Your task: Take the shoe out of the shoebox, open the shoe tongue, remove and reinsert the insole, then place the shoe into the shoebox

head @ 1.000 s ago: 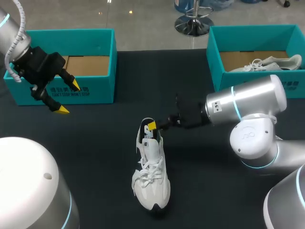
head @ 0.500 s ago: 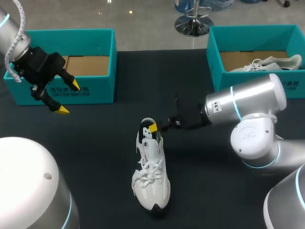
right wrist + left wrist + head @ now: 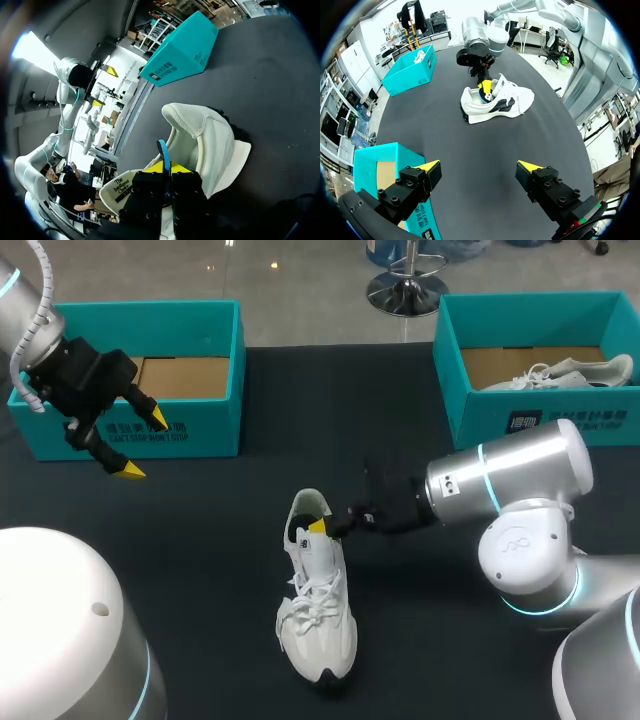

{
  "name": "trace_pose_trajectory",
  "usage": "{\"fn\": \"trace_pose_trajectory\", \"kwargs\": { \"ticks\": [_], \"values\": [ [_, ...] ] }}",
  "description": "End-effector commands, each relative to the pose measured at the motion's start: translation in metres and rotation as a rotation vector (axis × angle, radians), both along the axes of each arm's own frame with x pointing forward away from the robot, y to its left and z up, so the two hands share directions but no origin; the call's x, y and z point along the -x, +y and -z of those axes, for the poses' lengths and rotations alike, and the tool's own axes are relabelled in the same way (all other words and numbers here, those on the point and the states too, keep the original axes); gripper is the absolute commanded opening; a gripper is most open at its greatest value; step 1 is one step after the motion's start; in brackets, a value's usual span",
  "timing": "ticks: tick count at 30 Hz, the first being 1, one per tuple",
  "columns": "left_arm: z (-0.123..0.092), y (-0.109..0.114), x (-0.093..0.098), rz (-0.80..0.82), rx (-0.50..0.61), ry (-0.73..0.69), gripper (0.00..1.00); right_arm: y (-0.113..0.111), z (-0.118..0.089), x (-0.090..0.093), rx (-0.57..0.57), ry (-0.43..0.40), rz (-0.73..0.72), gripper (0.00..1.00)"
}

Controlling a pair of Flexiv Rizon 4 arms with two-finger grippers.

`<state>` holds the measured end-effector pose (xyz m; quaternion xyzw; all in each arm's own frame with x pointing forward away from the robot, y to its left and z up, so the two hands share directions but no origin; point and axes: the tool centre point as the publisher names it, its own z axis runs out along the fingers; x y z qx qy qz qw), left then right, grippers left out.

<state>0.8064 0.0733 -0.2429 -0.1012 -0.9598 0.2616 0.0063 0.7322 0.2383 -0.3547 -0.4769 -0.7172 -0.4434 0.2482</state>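
Nearest to the robot, the white shoe [image 3: 318, 610] stood on its sole on the black tabletop [image 3: 200, 570]. It was outside both boxes, with its toe pointing toward the robot and its heel pointing away.

At the shoe's opening, between the laces and the heel, sat the right end effector [image 3: 320, 528]. Its arm came in from the shoe's right side. One yellow tip showed just inside the collar in the head view. The wrist view showed the two dark fingers pressed close together with the thin blue edge of the insole [image 3: 162, 152] standing between them. The right end effector was therefore clenched on the insole. A pale, printed face of the tongue curled out beside the fingers. The shoe's padded white upper rose just ahead of them.

Farther off, well apart from the shoe on its far left, the left end effector [image 3: 144, 446] hung above the tabletop. It was released, with its yellow fingertips [image 3: 429, 165] spread wide. In its own wrist view the shoe lay well ahead of those fingers.

Just beyond the left end effector, farther from the shoe, stood an open teal shoebox [image 3: 215, 350] showing its brown cardboard floor. Off to the shoe's far right stood a second teal shoebox [image 3: 480, 410], also open. Another pale shoe [image 3: 560, 372] lay inside it.
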Motion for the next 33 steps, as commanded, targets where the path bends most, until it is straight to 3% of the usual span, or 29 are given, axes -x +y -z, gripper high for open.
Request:
{"fn": "trace_pose_trajectory", "kwargs": {
  "ticks": [1,2,17,24,28,33],
  "values": [
    [0.0,0.0,0.0,0.0,-0.004,0.001,1.0,0.0,-0.004,0.004,0.018,-0.004,0.009,0.78],
    [0.0,0.0,0.0,0.0,-0.004,0.001,1.0,0.0,-0.007,0.002,0.024,-0.009,0.012,1.0],
    [0.0,0.0,0.0,0.0,-0.004,0.001,1.0,0.002,-0.064,-0.022,0.101,-0.159,0.013,1.0],
    [0.0,0.0,0.0,0.0,-0.004,0.001,1.0,-0.003,-0.078,-0.027,0.161,-0.181,0.038,1.0],
    [0.0,0.0,0.0,0.0,-0.004,0.001,1.0,-0.003,-0.085,-0.026,0.293,-0.107,0.109,1.0],
    [0.0,0.0,0.0,0.0,-0.004,0.001,1.0,-0.001,-0.093,-0.006,0.594,-0.018,0.287,1.0]
  ]
}}
